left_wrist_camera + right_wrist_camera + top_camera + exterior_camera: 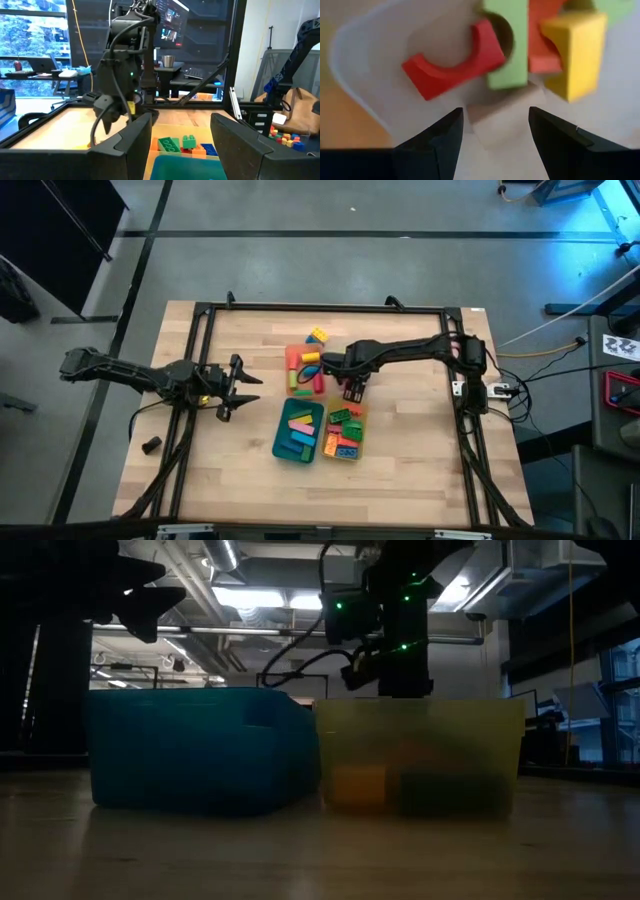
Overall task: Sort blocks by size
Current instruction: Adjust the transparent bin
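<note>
The right claw point(492, 125), jaws apart and empty, hovers over a red arch block point(451, 60): probably light, rigid, slick; best pinched across its flat sides.

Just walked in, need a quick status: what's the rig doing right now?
It is sorting toy blocks by size into trays in mid-table. The right gripper hangs open over the clear tray, empty, with a red arch block, a green block and a yellow block just ahead of its fingers. The teal tray and the yellow tray already hold blocks, and a yellow and blue block lies loose on the table. The left gripper waits open to the left of the trays.
</note>
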Robot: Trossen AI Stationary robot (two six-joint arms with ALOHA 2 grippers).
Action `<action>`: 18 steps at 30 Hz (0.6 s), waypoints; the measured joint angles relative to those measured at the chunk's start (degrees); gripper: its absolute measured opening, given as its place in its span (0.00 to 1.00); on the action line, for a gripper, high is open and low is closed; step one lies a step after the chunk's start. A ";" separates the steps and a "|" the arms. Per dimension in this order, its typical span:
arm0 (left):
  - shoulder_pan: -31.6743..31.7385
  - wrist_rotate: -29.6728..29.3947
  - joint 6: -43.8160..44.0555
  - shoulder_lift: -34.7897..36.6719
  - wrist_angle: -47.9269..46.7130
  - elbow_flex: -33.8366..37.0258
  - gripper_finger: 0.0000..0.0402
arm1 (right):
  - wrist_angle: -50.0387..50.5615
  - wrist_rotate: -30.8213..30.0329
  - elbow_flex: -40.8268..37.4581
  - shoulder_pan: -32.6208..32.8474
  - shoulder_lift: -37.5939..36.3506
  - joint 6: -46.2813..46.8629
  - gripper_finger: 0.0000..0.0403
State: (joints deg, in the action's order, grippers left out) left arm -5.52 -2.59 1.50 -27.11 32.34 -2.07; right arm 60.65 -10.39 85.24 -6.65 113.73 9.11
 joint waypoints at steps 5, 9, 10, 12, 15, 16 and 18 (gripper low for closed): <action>0.00 0.02 0.00 -0.02 -0.11 0.00 0.48 | -0.91 2.88 0.23 1.83 -0.02 -0.33 0.56; 0.00 0.02 -0.59 -0.02 -0.25 0.00 0.48 | -0.59 2.94 0.23 3.41 -0.02 0.36 0.56; 0.00 0.02 -1.20 -0.02 -0.34 0.00 0.48 | -0.60 2.99 0.25 3.71 -0.02 0.92 0.56; 0.00 0.02 -2.27 -0.02 -0.42 0.00 0.48 | -0.60 3.17 0.25 4.10 -0.02 1.11 0.56; 0.00 0.02 -3.17 -0.02 -0.41 0.00 0.48 | -0.58 3.90 0.25 4.20 -0.02 1.34 0.56; 0.00 0.02 -3.00 -0.02 -0.39 0.00 0.48 | -0.53 4.06 0.25 4.18 -0.17 1.69 0.56; 0.00 -0.17 -1.69 -0.02 -0.09 -0.01 0.48 | -0.52 4.10 0.25 4.16 -0.75 2.45 0.56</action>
State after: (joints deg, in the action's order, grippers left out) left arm -5.52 -2.76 -0.20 -27.14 32.24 -2.08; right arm 60.13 -6.28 85.49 -2.49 112.98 11.56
